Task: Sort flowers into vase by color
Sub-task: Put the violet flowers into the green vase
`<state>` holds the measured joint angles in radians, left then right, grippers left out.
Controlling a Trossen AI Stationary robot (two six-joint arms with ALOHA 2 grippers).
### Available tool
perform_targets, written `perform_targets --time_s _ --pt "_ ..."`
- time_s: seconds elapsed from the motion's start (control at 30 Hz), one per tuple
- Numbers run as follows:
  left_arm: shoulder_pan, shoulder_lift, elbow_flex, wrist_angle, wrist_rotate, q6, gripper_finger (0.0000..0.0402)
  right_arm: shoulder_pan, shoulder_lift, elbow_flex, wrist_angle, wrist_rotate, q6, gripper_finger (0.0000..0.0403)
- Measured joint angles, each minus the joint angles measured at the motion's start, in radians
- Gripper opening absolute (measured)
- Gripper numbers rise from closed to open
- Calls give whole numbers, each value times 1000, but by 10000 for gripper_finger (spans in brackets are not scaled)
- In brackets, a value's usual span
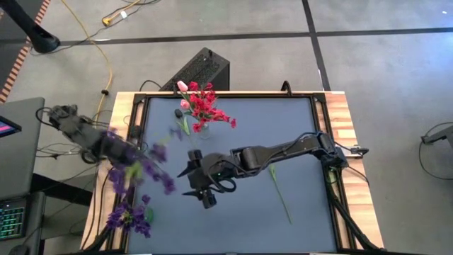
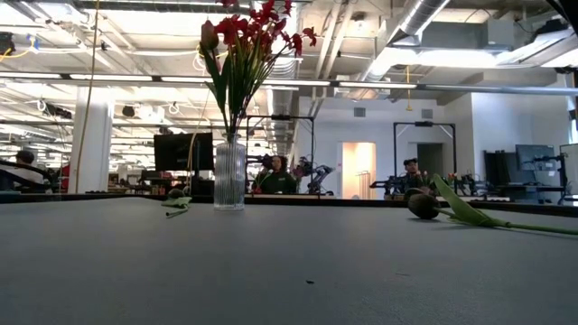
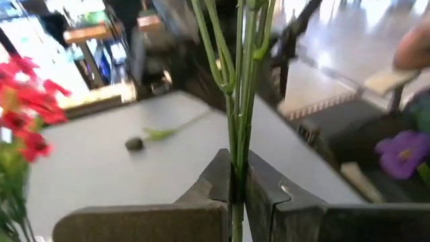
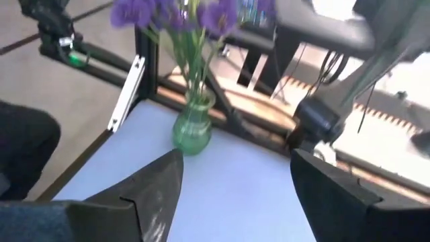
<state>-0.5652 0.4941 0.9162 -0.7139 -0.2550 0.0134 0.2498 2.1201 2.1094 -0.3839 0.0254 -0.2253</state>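
So the left gripper (image 3: 236,195) is clamped tight on a purple flower bunch (image 1: 145,166), hanging over the table's left edge. Looks like mid-carry to me: next it needs to line those thin green stems up over the green vase (image 4: 193,126) at the front-left corner, which already holds purple blooms, and drop straight in. Red and pink ones sit in the clear ribbed vase (image 2: 229,171) at the back. The right gripper (image 4: 232,181) hovers mid-table, fingers spread, empty. One tulip (image 1: 279,185) lies flat on the right side.
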Motion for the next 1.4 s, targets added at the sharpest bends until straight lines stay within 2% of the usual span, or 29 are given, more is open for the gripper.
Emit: perform_targets --time_s 0.17,0.37,0.5,0.67,0.83,0.97,1.17,1.4 --pt "0 -80 31 8 44 5 1 5 0 0 -49 0 33 302" --pt "0 -172 60 12 330 36 8 23 0 0 -66 0 68 302" --pt "0 -238 38 15 467 41 4 48 7 0 -87 0 88 302" --pt "0 -329 -107 158 583 57 2 79 12 0 -125 0 127 302" --pt "0 -379 -308 389 673 -32 2 106 11 0 -166 1 164 302" --pt "0 -379 -413 518 763 -96 1 118 11 0 -170 10 174 302" --pt "-8 -379 -475 579 892 -141 6 123 11 0 -182 61 210 302" --pt "-54 -379 -530 653 897 -93 6 133 11 0 -195 61 223 302"
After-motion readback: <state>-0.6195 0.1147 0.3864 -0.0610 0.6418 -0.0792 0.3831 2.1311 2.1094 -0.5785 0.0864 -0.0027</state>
